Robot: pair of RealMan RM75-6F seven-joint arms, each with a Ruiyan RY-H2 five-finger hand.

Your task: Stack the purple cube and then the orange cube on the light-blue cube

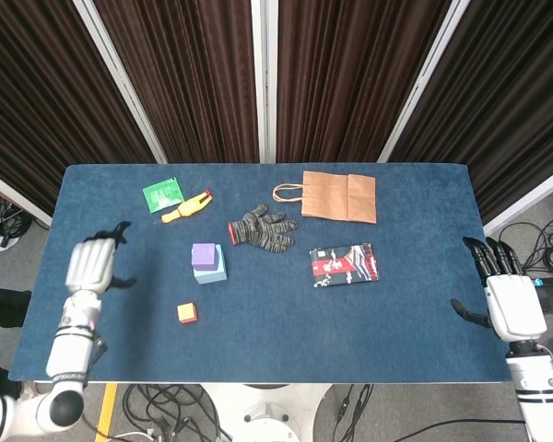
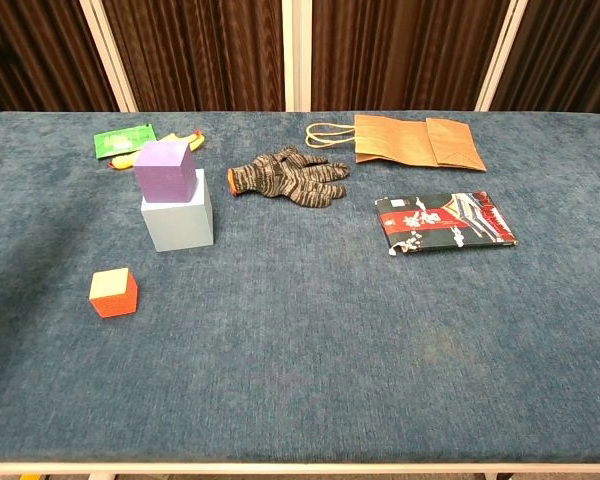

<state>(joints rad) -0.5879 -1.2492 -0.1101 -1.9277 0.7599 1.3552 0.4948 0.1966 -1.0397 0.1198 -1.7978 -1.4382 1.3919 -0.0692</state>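
Worktop [image 1: 424, 313]: blue cloth surface, carrying everything listed.

Light-blue cube [image 2: 178, 222]: sitting toward the left end of the worktop, bearing the purple cube [image 2: 165, 170], which is resting squarely on top.

Orange cube [image 2: 113, 293]: lying alone nearer the front edge, well apart from the stack and not yet placed.

Risk: the stack is looking narrow at its top; a brush from the fingers while lowering the orange cube would likely be knocking the purple one off, and an off-centre release would be tipping it.

Left robot hand [image 1: 92, 265]: hovering by the left edge, fingers spread, holding nothing.

Right robot hand [image 1: 507, 299]: hanging beyond the right edge, fingers apart, empty.

Views: only the head view is showing either hand; the chest view is showing the stack's height and alignment.
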